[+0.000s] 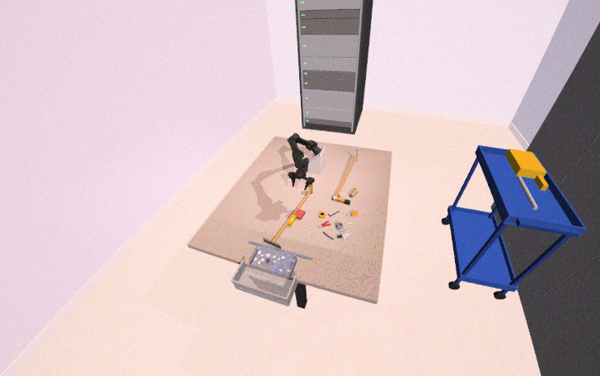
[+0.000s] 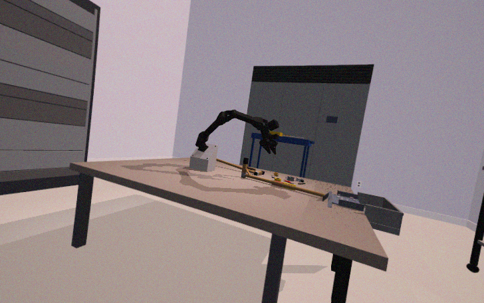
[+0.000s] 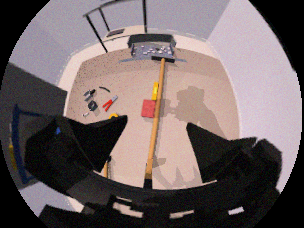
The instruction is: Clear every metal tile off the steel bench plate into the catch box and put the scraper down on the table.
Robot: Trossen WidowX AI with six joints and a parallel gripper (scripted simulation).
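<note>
The long scraper (image 1: 280, 232) (image 2: 303, 189) (image 3: 152, 145) lies on the table, its dark blade (image 1: 272, 242) (image 3: 163, 59) just before the steel bench plate (image 1: 272, 266) (image 2: 346, 202). Its near end has an upright grip with a black top (image 2: 245, 161). Many small metal tiles (image 1: 261, 252) lie on the plate, mostly pale. The grey catch box (image 1: 260, 291) (image 2: 383, 217) (image 3: 150, 39) hangs at the plate's far end, beyond the table edge. My gripper (image 1: 299, 187) (image 2: 272, 153) (image 3: 158, 122) is open and empty, above the table near the scraper's near end. The handle shows between its fingers in the wrist view.
A red block (image 1: 300, 214) (image 3: 148, 108) and a yellow block (image 1: 292, 220) (image 3: 155, 90) sit beside the handle. A second long tool (image 1: 346, 176) (image 3: 106, 167) lies alongside. A tape measure (image 1: 321, 214), red pliers (image 1: 323, 225) and other small tools lie nearby. A blue cart (image 1: 482, 239) stands off the table.
</note>
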